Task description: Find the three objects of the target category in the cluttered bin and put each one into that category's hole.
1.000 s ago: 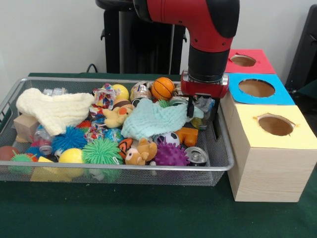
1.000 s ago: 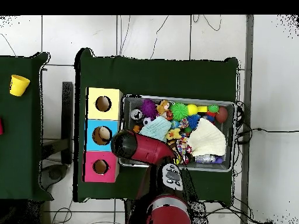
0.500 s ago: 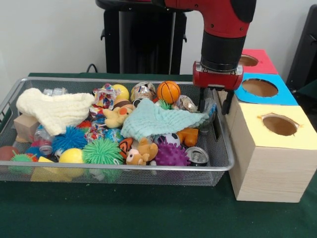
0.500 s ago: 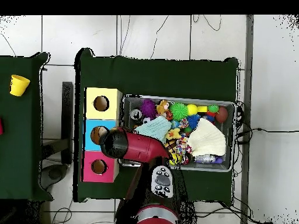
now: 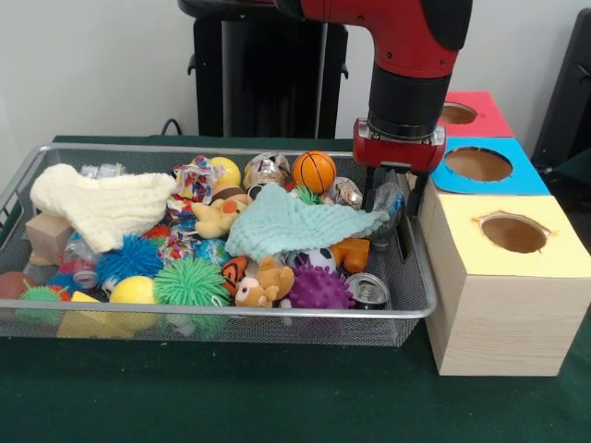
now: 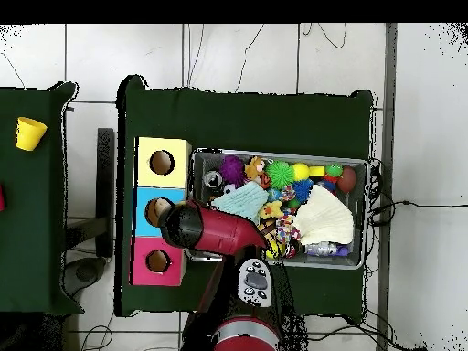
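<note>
Three holed boxes point(image 5: 503, 277), two cloths point(image 5: 295, 224), one wire bin point(image 5: 417, 277), one basketball point(image 5: 315, 172).

Green-clothed table point(image 5: 231, 397) on seemingly white-tiled floor point(image 6: 238, 59), pale wall point(image 5: 92, 65).

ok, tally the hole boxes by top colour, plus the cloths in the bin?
Red box: 1
Blue box: 1
Yellow box: 1
Cream cloth: 1
Mint cloth: 1
Total: 5
</note>
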You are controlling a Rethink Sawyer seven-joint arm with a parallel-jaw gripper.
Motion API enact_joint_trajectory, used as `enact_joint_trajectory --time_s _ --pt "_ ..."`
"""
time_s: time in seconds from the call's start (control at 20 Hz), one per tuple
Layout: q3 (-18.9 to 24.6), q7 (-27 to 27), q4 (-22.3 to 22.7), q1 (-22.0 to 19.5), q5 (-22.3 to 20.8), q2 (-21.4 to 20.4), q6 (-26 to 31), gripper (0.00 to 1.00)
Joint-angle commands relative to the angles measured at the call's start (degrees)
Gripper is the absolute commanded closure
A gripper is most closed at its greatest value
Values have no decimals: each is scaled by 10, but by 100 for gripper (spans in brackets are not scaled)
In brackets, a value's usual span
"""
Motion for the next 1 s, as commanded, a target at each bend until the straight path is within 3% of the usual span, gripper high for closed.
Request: enact_joint_trajectory --time_s 0.05,0.3,0.5,0.8,1.0 --pt "14 94 -19 9 -15 67 -37 0" --pt "6 96 -16 10 -19 86 -62 0" --pt "-9 103 -18 20 -13 101 -47 0" --pt "-71 116 -37 62 -16 116 -28 0" --pt "-81 114 -34 67 -15 123 -35 0"
